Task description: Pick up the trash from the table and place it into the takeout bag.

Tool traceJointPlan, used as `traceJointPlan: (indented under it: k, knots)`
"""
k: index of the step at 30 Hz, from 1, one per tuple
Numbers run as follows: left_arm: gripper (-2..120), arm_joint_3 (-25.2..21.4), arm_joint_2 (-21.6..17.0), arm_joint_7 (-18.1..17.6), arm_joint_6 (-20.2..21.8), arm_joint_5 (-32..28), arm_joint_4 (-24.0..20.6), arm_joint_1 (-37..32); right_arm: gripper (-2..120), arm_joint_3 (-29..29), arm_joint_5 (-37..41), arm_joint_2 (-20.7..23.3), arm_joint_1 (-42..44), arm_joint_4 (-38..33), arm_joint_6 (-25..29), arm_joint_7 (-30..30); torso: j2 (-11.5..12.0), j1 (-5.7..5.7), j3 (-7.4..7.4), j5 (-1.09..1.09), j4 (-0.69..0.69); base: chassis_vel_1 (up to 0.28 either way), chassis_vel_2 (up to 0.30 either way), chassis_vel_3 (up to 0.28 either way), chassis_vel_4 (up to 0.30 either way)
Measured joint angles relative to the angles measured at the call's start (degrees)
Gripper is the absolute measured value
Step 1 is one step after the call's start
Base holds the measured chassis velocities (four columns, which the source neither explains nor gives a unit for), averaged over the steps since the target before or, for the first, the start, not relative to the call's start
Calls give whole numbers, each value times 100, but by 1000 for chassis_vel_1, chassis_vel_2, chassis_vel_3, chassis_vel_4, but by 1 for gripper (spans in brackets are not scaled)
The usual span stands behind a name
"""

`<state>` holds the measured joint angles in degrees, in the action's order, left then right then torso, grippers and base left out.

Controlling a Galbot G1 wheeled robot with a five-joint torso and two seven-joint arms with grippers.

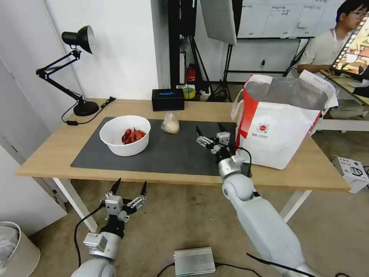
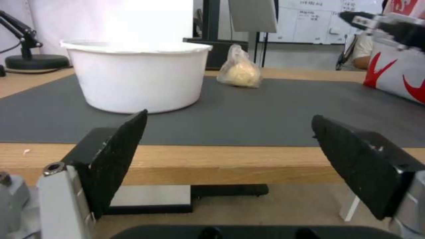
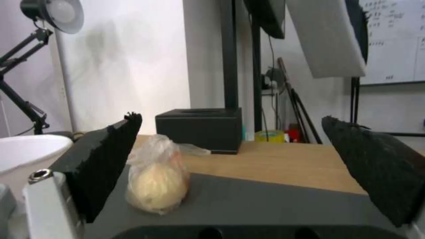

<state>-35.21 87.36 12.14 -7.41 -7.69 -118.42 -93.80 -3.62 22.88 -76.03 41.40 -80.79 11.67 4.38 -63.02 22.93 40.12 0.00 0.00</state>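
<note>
**Soft knotted bag and a full bowl: where the pickup could slip**

The right tool hovers low over the dark mat, its jaws spread wide and empty, just left of the takeout bag. The small knotted bag lies on the mat's far edge, to the tool's left and a little beyond it. In the right wrist view it sits off toward one finger rather than centred between the jaws, so closing from this line would likely nudge or squash the soft plastic instead of gripping it.

The white bowl of red shells stands on the left of the mat; tipped in a lift, it would probably spill.

The left tool hangs wide open just in front of the tabletop's near edge and slightly above it; rising straight up would clear that edge.
</note>
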Motion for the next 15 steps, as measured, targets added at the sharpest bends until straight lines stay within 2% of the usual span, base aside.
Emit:
traceJointPlan:
  k: [5, 9, 13, 15]
  knots:
    - [100, -58, 26, -9, -2, 2, -17, -20, 100, 202, 33, -316, -642, 729, 5, -6, 0, 0, -1, -1, 1, 0, 0, 0, 0]
    - [100, -91, 34, -9, -3, -4, -22, -33, 100, 231, 8, -478, -868, 1030, 15, -25, 0, 0, 0, -1, 0, 0, 0, 0, 0]
    - [100, -193, 11, -9, -9, -55, -27, -54, 100, 288, -109, -819, -1291, 1657, 52, -107, 0, 0, -1, -1, 0, 0, 0, 0, 0]
    - [100, -196, 10, -9, -10, -57, -26, -54, 100, 291, -114, -833, -1307, 1681, 54, -110, -1, 0, -1, -1, 1, 0, 0, 0, 0]
